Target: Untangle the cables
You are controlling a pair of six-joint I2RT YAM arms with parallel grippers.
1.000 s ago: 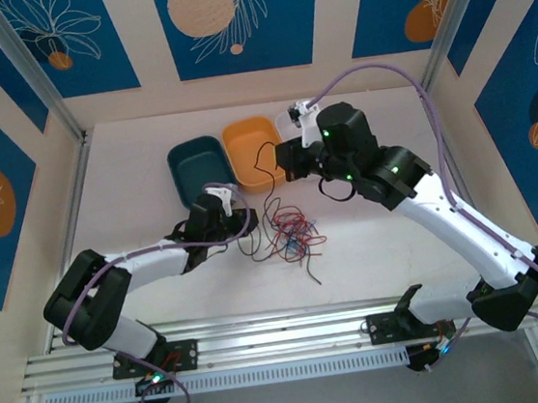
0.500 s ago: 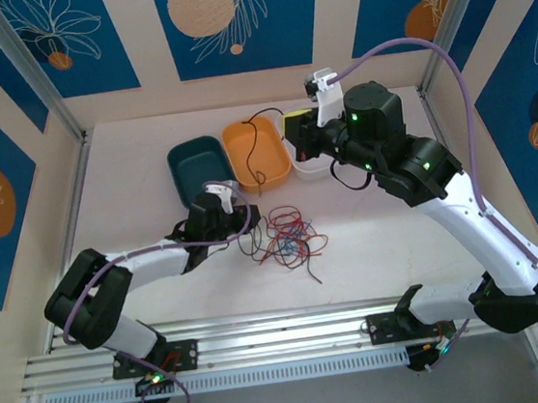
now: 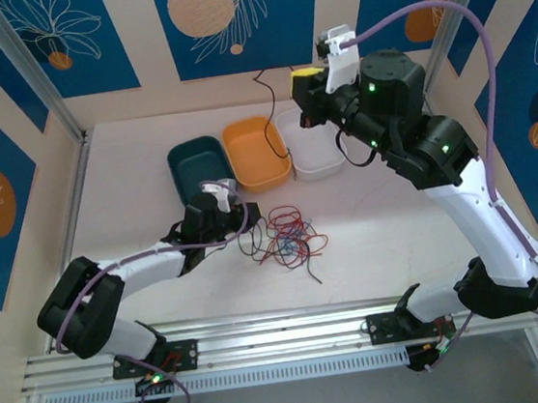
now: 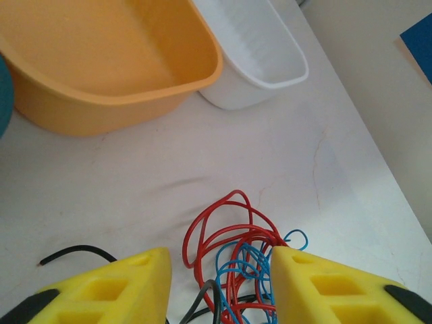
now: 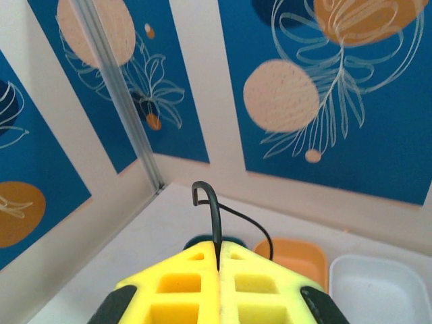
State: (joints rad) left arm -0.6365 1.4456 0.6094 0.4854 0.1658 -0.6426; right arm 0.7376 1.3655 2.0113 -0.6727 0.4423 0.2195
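Observation:
The cables (image 3: pixel 287 234) lie as a tangle of red, blue and black wires on the white table, in front of the bins. My left gripper (image 3: pixel 242 215) sits low at the tangle's left side. In the left wrist view its yellow fingers (image 4: pixel 121 287) stand open, with red and blue loops (image 4: pixel 236 260) between them and brushing the right finger. My right gripper (image 3: pixel 298 81) is raised high at the back, shut on a single black cable (image 5: pixel 214 212). That black cable (image 3: pixel 273 145) hangs down over the orange bin.
Three bins stand in a row at the back: teal (image 3: pixel 197 167), orange (image 3: pixel 253 164) and white (image 3: pixel 321 164). The orange bin (image 4: pixel 101 67) and white bin (image 4: pixel 260 54) lie just beyond the left fingers. A loose black wire end (image 3: pixel 311 274) trails toward the front rail.
My right gripper rose and swung back to the right, drawing the black cable up away from the tangle. The left gripper's fingers spread wider beside the tangle.

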